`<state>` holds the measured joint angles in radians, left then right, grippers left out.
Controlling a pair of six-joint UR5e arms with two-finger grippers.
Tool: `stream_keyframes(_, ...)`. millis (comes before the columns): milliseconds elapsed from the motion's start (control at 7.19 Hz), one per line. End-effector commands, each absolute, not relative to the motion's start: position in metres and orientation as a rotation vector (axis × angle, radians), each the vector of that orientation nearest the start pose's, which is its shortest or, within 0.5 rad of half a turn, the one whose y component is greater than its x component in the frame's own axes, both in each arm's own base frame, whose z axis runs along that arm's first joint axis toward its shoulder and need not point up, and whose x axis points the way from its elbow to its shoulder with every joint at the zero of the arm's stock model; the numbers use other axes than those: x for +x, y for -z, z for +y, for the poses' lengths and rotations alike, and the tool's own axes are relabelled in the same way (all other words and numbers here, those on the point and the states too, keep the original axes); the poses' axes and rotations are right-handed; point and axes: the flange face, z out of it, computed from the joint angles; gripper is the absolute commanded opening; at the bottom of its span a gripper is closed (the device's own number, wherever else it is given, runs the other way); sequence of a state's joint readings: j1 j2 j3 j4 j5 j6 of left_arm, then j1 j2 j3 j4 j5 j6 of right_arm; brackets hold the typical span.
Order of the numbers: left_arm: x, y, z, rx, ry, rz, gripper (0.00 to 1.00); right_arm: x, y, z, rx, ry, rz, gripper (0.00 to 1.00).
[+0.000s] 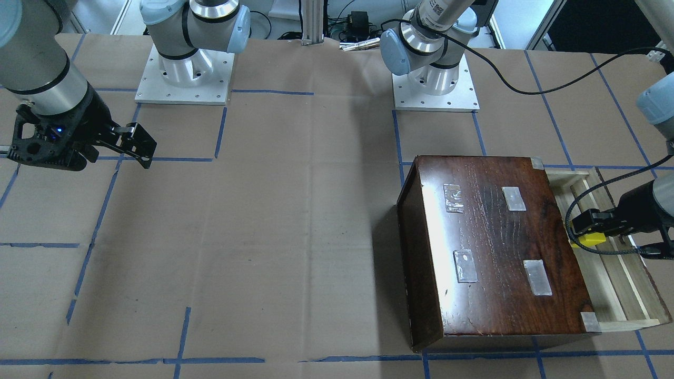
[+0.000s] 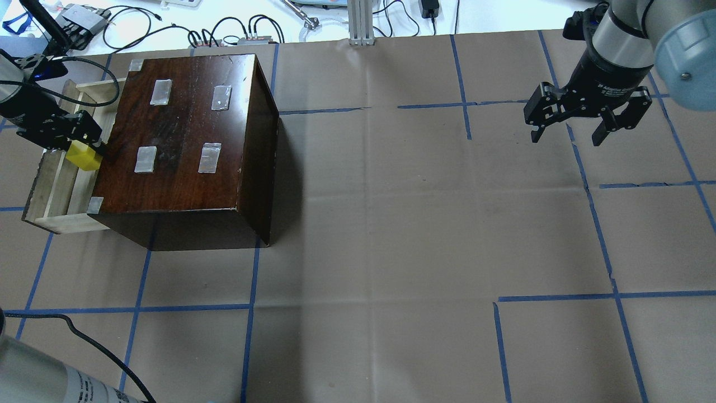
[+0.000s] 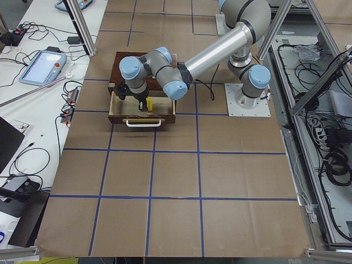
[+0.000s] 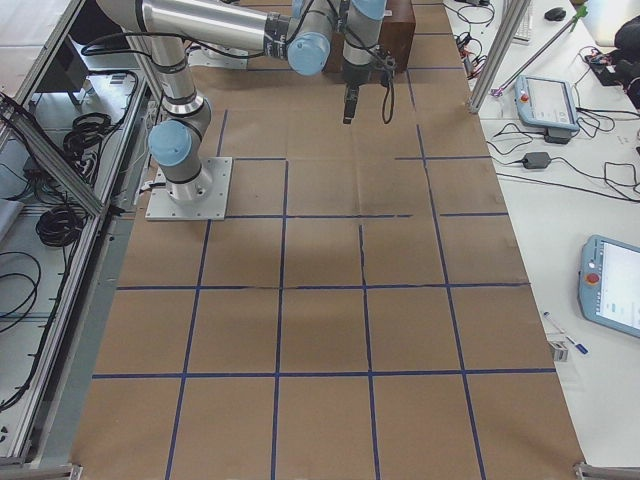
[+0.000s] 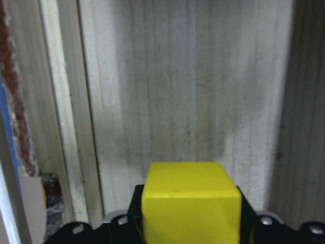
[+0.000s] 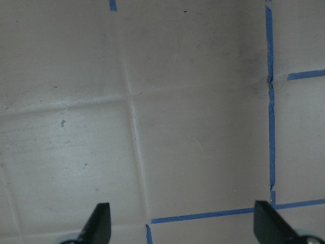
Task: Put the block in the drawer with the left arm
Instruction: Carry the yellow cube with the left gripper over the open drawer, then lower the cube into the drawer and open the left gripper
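The yellow block (image 2: pixel 83 156) is held in my left gripper (image 2: pixel 78 151), which is shut on it over the open drawer (image 2: pixel 56 184) of the dark-brown cabinet (image 2: pixel 184 140). In the front-facing view the block (image 1: pixel 591 239) hangs just above the drawer's pale wood floor (image 1: pixel 621 284). The left wrist view shows the block (image 5: pixel 190 201) between the black fingers, above the drawer bottom (image 5: pixel 183 91). My right gripper (image 2: pixel 582 120) is open and empty, hovering over the bare paper far from the cabinet; its fingertips (image 6: pixel 99 221) show spread wide in the right wrist view.
The cabinet's top carries several clear tape patches (image 1: pixel 511 199). The drawer has a white handle (image 3: pixel 144 123). Brown paper with blue tape lines (image 2: pixel 251 291) covers the table. A loose black cable (image 1: pixel 574 210) loops by the left gripper. Arm bases (image 1: pixel 184 73) stand at the table's back.
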<state>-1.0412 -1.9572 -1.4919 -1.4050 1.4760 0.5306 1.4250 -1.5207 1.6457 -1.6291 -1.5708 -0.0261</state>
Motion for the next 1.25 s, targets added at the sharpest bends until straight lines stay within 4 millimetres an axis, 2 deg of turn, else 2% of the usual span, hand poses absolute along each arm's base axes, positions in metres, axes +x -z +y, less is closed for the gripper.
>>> stream_keyframes(0,0.188,-0.326,-0.608,0.0,-0.12,3.285,0.25,0.059,-0.432,-0.517,0.187,-0.103,3.129,1.0)
stream_keyframes(139,0.188,-0.325,-0.608,0.0,-0.121,3.287,0.52,0.059,-0.432,-0.517,0.19,-0.103,3.129,1.0)
stream_keyframes(278,0.188,-0.325,-0.608,0.0,-0.121,3.287,0.63,0.059,-0.432,-0.517,0.187,-0.103,3.129,1.0)
stream_keyframes(556,0.188,-0.327,-0.608,0.001,-0.116,3.28,0.71,0.059,-0.432,-0.517,0.187,-0.103,3.129,1.0)
stream_keyframes(834,0.188,-0.336,-0.608,0.01,-0.086,3.269,0.77,0.059,-0.433,-0.517,0.187,-0.101,3.129,1.0)
stream_keyframes(1113,0.186,-0.369,-0.606,0.016,-0.011,3.24,0.96,0.059,-0.432,-0.517,0.187,-0.105,3.128,1.0)
